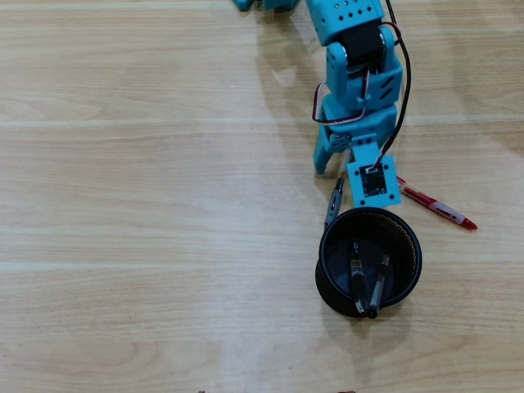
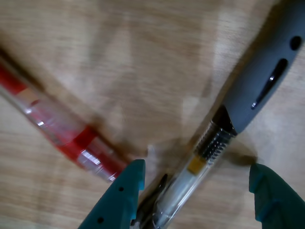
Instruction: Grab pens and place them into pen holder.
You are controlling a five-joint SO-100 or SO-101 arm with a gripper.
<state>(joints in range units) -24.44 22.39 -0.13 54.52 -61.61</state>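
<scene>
Wrist view shows the teal two-finger gripper (image 2: 195, 195) partly open, holding nothing, with a grey-grip clear pen (image 2: 224, 138) lying between its tips on the pale wooden table (image 2: 143, 57). A red and clear pen (image 2: 62, 129) lies just to the left. Overhead, the round black mesh pen holder (image 1: 407, 282) sits close below the arm, with two dark pens (image 1: 366, 282) inside.

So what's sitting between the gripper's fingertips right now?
In the wrist view, the grey-clear pen runs diagonally between the open gripper fingers, lying on the wooden table. The red pen lies outside the left finger.
</scene>
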